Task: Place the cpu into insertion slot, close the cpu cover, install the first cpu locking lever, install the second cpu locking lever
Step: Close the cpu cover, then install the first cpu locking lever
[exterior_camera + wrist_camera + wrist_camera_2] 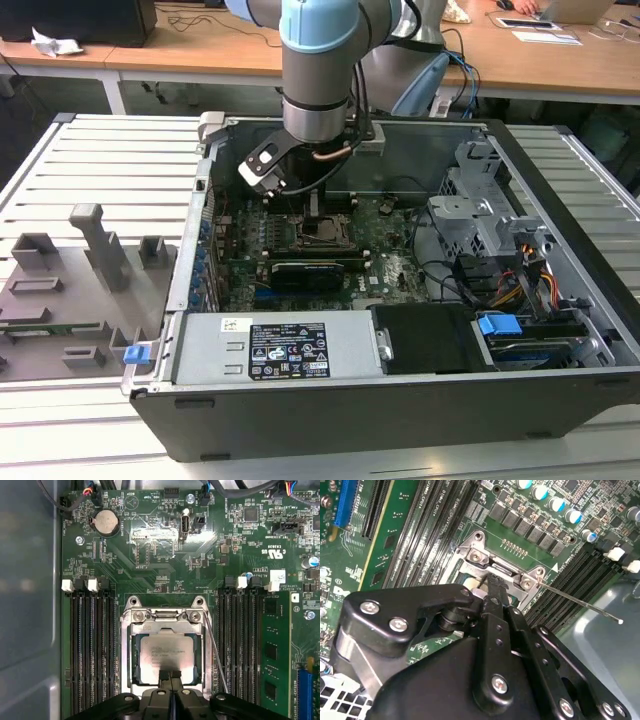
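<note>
The cpu lies flat in the insertion slot, silvery top up. The silver cpu cover lies down around it, framing the chip. My gripper is shut with nothing between its fingers. Its tip rests on the cover's edge at one side of the socket. In the exterior view the gripper reaches down into the open computer case, right above the socket. A thin wire locking lever stands free beside the socket, and it sticks out slanted in the second wrist view.
Long black memory slots flank the socket on both sides. A black card lies just in front of the socket, and a grey power supply in front of that. At the exterior view's right are a drive cage and cables. A grey fixture plate lies outside the case.
</note>
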Robot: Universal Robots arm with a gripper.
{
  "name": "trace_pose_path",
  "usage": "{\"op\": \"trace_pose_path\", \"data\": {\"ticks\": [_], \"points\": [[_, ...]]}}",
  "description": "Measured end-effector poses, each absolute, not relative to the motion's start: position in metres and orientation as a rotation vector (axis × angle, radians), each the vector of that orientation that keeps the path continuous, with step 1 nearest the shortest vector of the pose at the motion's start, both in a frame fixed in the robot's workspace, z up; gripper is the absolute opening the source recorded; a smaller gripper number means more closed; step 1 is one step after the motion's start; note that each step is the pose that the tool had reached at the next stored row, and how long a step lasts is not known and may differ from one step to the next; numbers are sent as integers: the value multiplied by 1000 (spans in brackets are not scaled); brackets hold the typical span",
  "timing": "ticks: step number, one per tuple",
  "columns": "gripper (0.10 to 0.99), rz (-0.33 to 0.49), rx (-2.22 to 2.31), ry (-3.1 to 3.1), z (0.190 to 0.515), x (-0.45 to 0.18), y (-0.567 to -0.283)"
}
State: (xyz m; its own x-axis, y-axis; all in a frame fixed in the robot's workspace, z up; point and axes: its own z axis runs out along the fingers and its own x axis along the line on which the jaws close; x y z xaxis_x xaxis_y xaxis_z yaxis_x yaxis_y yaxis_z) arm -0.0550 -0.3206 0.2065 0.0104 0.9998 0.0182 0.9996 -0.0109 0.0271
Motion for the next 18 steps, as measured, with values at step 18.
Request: {"op": "trace_pose_path", "data": {"ticks": [18], "points": [[106, 51, 2228, 2205, 215, -38, -321]]}}
